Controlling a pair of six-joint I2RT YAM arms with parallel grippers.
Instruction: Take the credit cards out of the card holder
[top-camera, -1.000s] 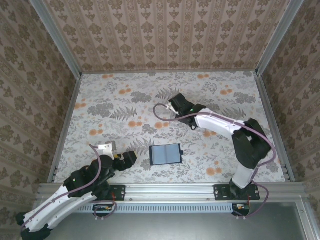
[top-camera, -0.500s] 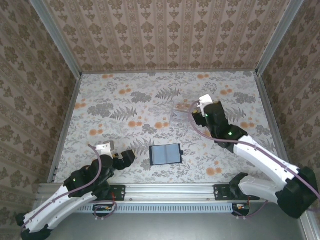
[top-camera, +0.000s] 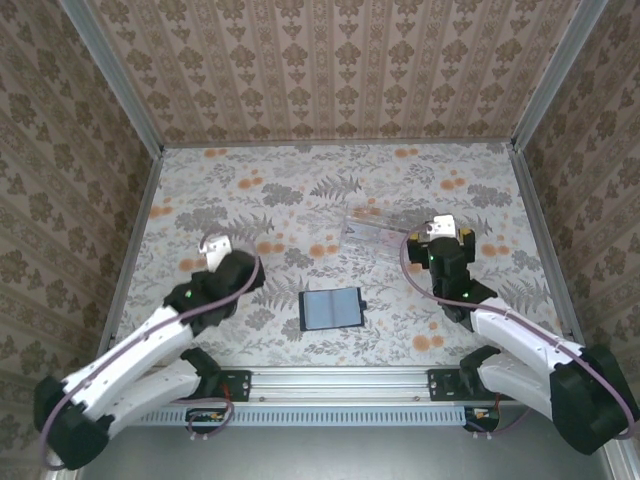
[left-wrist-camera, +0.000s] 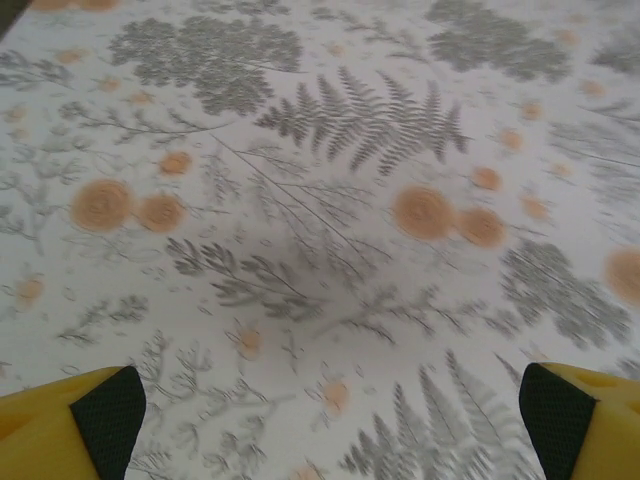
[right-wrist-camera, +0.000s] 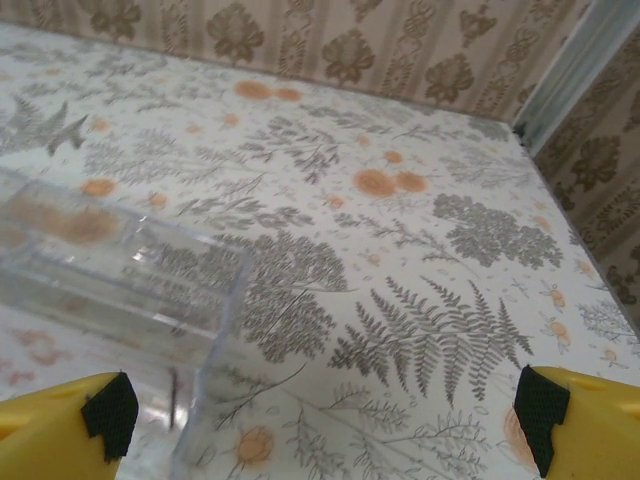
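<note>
Top external: small dark navy bifold card holder (top-camera: 333, 309) lies flat, near-centre on floral table (top-camera: 250, 190), btwn the arms, untouched. Clear plastic rectangular tray (top-camera: 375, 228) sits farther off, just beside right gripper (right-wrist-camera: 325, 415); left gripper (left-wrist-camera: 330, 415) hangs left of holder. Both jaws spread wide, empty. Best approach, prob.: pin holder's edge w/ one gripper, slide credit cards out flat w/ the other.

White-black arms (top-camera: 140, 350), mauve cables (top-camera: 404, 260), yellow black-padded fingers (left-wrist-camera: 50, 425).

Overhead camera surveys the whole table (top-camera: 300, 180); both wrist cameras skim it closely.
</note>
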